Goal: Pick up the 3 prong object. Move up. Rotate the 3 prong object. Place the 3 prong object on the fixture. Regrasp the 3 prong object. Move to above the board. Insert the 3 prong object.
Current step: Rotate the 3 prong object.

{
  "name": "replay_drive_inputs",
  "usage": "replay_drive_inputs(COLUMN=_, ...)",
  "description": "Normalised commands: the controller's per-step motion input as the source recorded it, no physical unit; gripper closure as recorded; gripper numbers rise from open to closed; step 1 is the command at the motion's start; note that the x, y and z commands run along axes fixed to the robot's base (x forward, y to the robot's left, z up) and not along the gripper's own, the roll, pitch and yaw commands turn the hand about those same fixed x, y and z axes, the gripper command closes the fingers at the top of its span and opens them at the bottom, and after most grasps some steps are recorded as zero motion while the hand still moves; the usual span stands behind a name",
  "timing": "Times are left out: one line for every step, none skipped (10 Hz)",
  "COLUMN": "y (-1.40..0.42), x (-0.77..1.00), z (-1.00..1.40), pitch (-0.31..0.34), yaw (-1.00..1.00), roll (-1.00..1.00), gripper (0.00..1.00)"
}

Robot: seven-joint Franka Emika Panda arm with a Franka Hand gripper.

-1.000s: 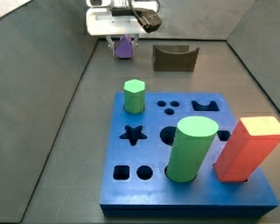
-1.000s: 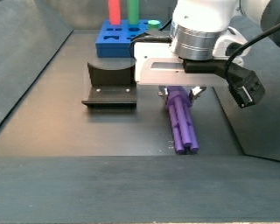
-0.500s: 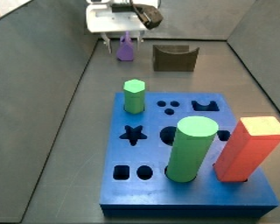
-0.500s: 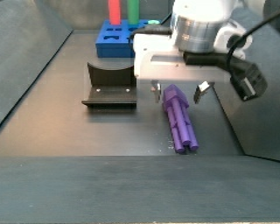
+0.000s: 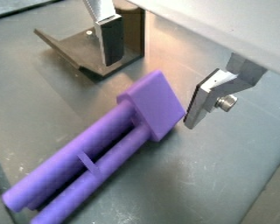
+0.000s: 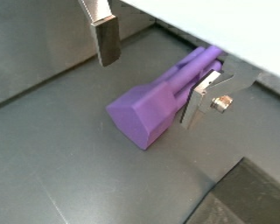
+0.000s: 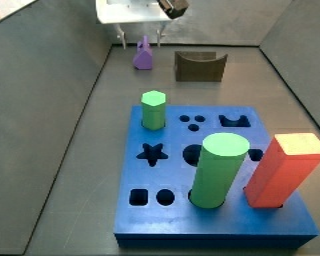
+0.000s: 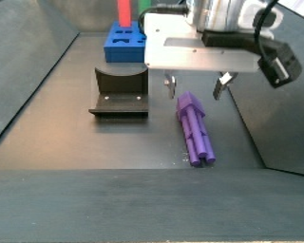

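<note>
We take this for a robotics test cell — a bare dark grey floor boxed in by plain grey walls. The gripper hangs open above the floor, near a dark L-shaped fixture and a thick blue board of shaped cutouts — bench-rig gear.

My hand hangs above the near end of the peg, fingers apart on either side of it, not touching. The peg lies flat on the floor, beside the fixture. The board stands well apart, carrying three upright pegs.
</note>
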Motion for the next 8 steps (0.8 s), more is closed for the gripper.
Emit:
replay_drive_inputs(y=0.01, x=-0.03, z=1.0, pitch=0.041, yaw=-0.01, roll=-0.2, gripper=0.0)
replay_drive_inputs(y=0.01, x=-0.04, z=0.93, pitch=0.032, yaw=-0.02, roll=-0.22, gripper=0.0)
replay_drive_inputs(y=0.0, x=0.0, z=0.0, pitch=0.0, yaw=1.0, roll=0.0, gripper=0.0)
replay_drive_inputs(y=0.0, x=0.0, z=-0.05, pitch=0.0, yaw=1.0, roll=0.0, gripper=0.0)
replay_drive_inputs(y=-0.02, x=-0.02, z=-0.16, pitch=0.002, yaw=1.0, roll=0.0, gripper=0.0)
replay_drive_inputs(y=-0.01, x=0.01, z=-0.22, pitch=0.001, yaw=1.0, roll=0.0, gripper=0.0)
replay_drive_inputs(y=0.01, x=0.04, z=-0.18, pitch=0.0, yaw=1.0, roll=0.0, gripper=0.0)
replay_drive_inputs(y=0.01, x=0.04, z=-0.14, pitch=0.0, yaw=1.0, roll=0.0, gripper=0.0)
